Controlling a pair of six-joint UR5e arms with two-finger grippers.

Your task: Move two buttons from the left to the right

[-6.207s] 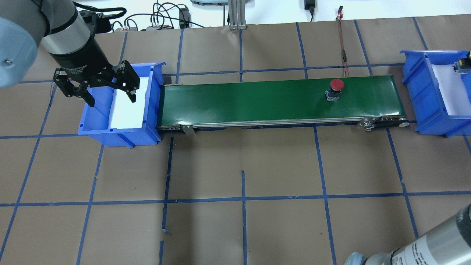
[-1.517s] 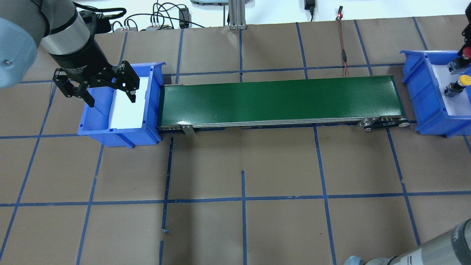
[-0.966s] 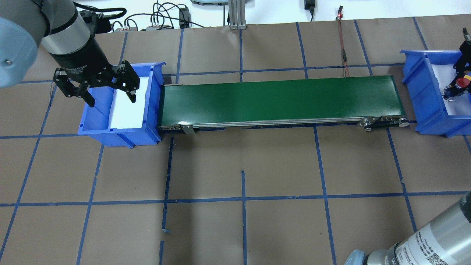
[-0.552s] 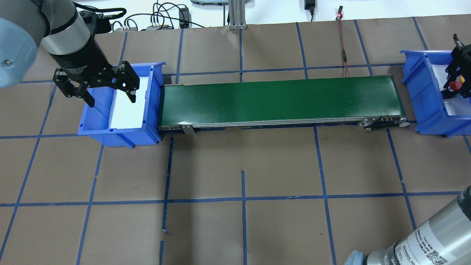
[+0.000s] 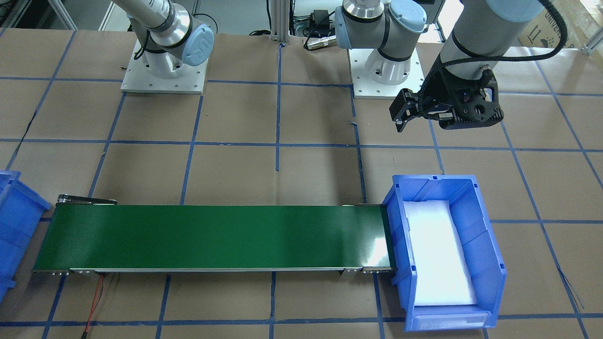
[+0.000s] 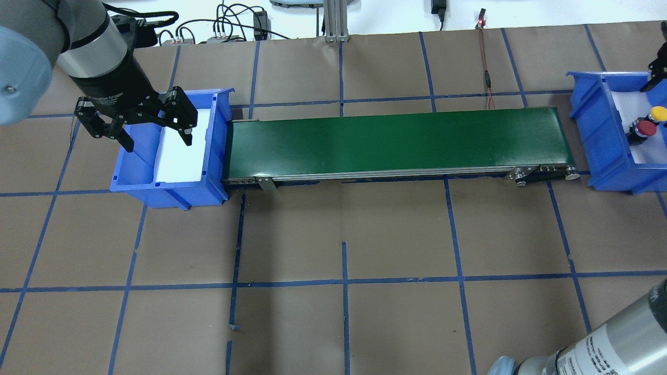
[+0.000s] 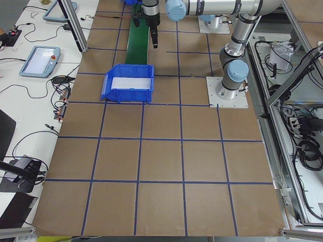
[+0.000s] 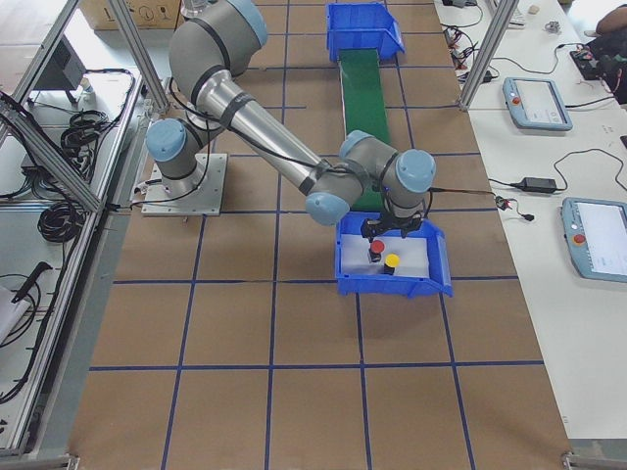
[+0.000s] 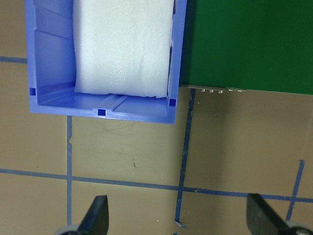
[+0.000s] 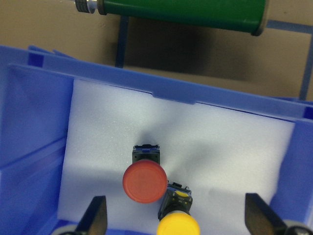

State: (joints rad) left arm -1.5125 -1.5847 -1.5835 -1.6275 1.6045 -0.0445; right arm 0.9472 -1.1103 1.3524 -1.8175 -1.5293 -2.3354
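The red button point(image 10: 144, 182) and the yellow button point(image 10: 178, 226) stand side by side on white foam in the right blue bin point(image 6: 594, 120). From overhead, the red button point(image 6: 647, 128) sits just in front of the yellow button point(image 6: 658, 113). My right gripper point(image 10: 178, 218) hovers open above them, its fingers wide apart and holding nothing. My left gripper point(image 6: 156, 140) hangs open and empty over the left blue bin point(image 6: 213, 130), which holds only white foam.
A green conveyor belt point(image 6: 396, 138) runs between the two bins with nothing on it. A red wire point(image 6: 485, 67) lies behind its right end. Cables and a metal post point(image 6: 333, 21) line the far table edge. Blue tape lines cross the brown tabletop.
The red button was riding the belt rightward. My right gripper then carried it into the right bin, let go beside the yellow one and rose away. The left arm stayed still.
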